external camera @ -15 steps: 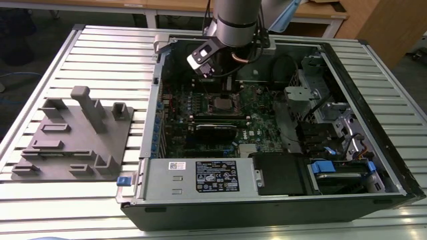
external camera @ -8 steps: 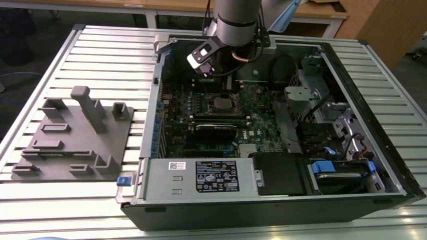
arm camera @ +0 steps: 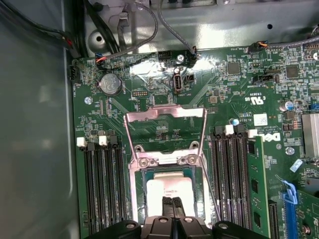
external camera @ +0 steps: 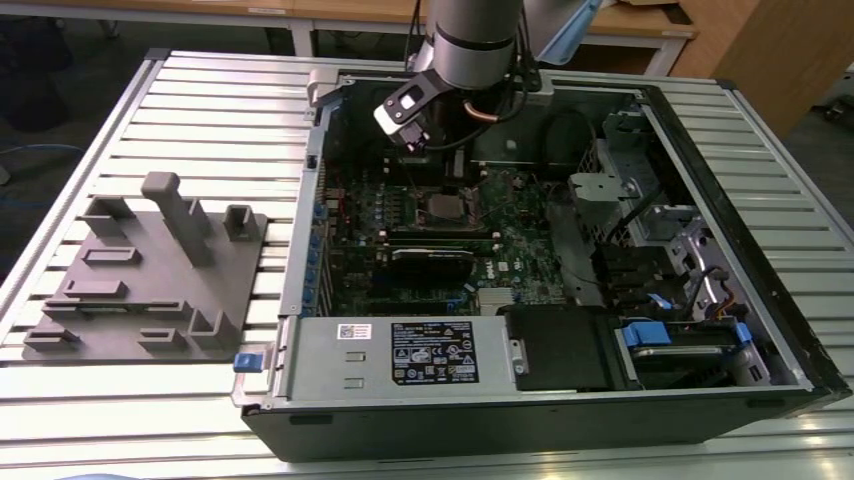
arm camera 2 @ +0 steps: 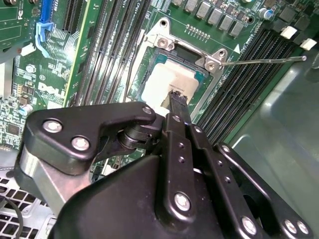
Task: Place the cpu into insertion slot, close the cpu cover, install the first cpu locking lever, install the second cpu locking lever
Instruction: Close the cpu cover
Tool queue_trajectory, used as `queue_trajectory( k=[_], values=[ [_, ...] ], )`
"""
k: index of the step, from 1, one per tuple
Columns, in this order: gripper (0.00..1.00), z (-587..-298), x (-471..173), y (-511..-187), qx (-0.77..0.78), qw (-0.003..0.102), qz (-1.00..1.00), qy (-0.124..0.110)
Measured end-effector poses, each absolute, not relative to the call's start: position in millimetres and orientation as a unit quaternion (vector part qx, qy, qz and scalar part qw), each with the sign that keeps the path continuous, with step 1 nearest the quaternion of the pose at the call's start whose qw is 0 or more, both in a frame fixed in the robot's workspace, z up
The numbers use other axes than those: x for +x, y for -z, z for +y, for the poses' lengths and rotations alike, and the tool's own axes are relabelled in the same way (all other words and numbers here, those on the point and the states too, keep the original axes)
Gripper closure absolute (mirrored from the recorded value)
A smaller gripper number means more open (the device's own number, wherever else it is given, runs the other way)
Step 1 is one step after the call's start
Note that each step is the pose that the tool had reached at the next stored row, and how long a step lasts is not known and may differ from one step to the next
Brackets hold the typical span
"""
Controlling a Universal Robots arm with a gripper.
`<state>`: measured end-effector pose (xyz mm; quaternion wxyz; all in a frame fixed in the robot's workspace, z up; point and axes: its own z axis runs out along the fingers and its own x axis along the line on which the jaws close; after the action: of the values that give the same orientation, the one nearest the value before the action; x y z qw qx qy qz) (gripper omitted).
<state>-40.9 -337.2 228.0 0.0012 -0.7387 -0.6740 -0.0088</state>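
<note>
The cpu (arm camera: 167,188) lies flat in the insertion slot (arm camera: 134,191), its silver-grey top showing in both wrist views (arm camera 2: 164,79). My gripper (arm camera: 173,203) hovers just over the chip's near edge, its two black fingers pressed together with nothing between them. The cpu cover (arm camera: 164,114) stands open, swung up on its hinge away from the slot. A thin wire locking lever (arm camera 2: 264,60) sticks out sideways from the slot's corner, unlatched. In the exterior view the gripper (external camera: 411,135) hangs above the insertion slot (external camera: 441,210) at the back of the open computer case.
Black memory slots (arm camera: 102,189) flank the socket on both sides. A long black expansion card (external camera: 430,262) and a power supply (external camera: 400,355) sit nearer the case front. A grey fixture block (external camera: 147,270) stands on the table at the exterior view's left.
</note>
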Motion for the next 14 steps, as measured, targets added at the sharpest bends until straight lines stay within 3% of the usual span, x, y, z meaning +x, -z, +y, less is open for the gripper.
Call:
queue_trajectory(
  k=[14],
  values=[
    [0.9, -337.2, -40.9, -230.9, -0.739, 0.001, -0.674, 0.009]
  ],
)
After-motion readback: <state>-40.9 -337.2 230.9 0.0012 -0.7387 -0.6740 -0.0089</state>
